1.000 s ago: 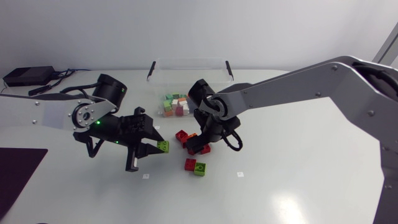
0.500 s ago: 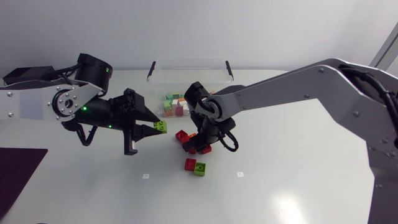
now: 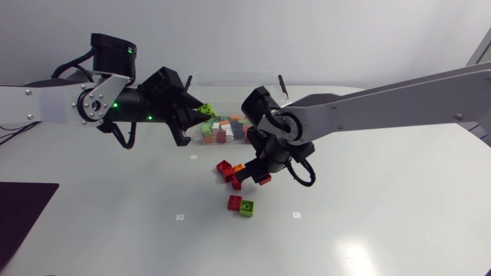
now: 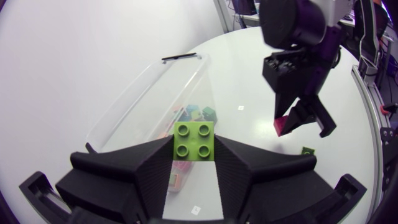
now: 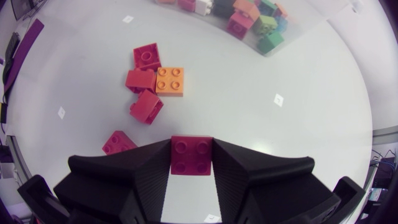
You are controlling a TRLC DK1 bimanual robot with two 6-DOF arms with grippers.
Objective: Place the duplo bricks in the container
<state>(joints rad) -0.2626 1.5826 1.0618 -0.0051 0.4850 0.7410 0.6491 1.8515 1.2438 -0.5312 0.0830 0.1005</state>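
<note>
My left gripper (image 3: 201, 112) is shut on a lime green duplo brick (image 4: 193, 140), held in the air at the near left corner of the clear container (image 3: 234, 80). Several coloured bricks (image 3: 222, 129) lie inside the container. To its right, my right gripper (image 3: 261, 177) is shut on a dark red brick (image 5: 191, 154), raised a little off the table. Under and beside it lie loose bricks: two red ones (image 5: 143, 68) touching an orange one (image 5: 170, 81), another red one (image 5: 147, 106), and a red and green pair (image 3: 240, 205) nearer the front.
The container has black clip handles on its rim (image 3: 187, 84). Small white markers (image 3: 179, 217) dot the table. A dark mat (image 3: 23, 211) lies at the front left corner.
My left arm has lifted the green brick from the table and carried it back to the container's corner. My right gripper has shut on a red brick from the pile and raised it slightly.
</note>
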